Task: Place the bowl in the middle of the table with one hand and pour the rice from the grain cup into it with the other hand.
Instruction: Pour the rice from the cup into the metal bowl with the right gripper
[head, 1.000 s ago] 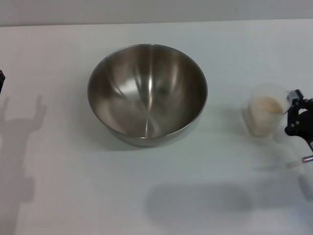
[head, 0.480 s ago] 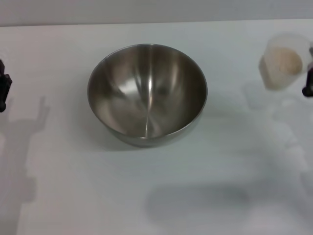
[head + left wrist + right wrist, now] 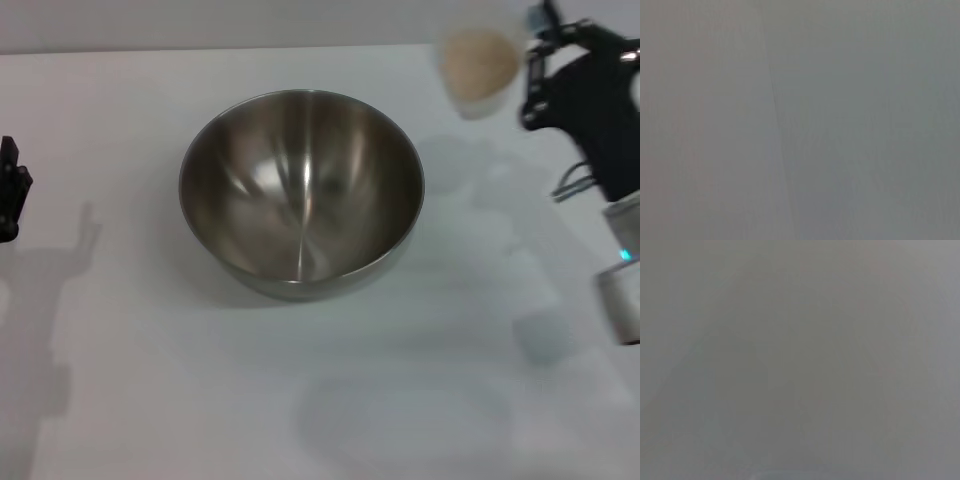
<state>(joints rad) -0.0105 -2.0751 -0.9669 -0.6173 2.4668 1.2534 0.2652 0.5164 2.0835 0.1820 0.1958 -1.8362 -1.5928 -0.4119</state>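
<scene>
The steel bowl [image 3: 301, 190] stands upright and empty in the middle of the white table [image 3: 150, 400]. My right gripper [image 3: 530, 60] is shut on the clear grain cup [image 3: 480, 68] and holds it in the air, up and to the right of the bowl's rim. The cup holds beige rice [image 3: 476, 60] and looks close to upright. My left gripper [image 3: 10, 190] shows only as a black part at the table's left edge, away from the bowl. Both wrist views show only plain grey.
The right arm's silver body with its green light [image 3: 620, 260] hangs over the table's right side. Arm shadows lie on the table at the left and at the front.
My right gripper has lifted the grain cup off the table and carried it up and leftward toward the bowl. The left gripper has edged slightly into view. The bowl has not moved.
</scene>
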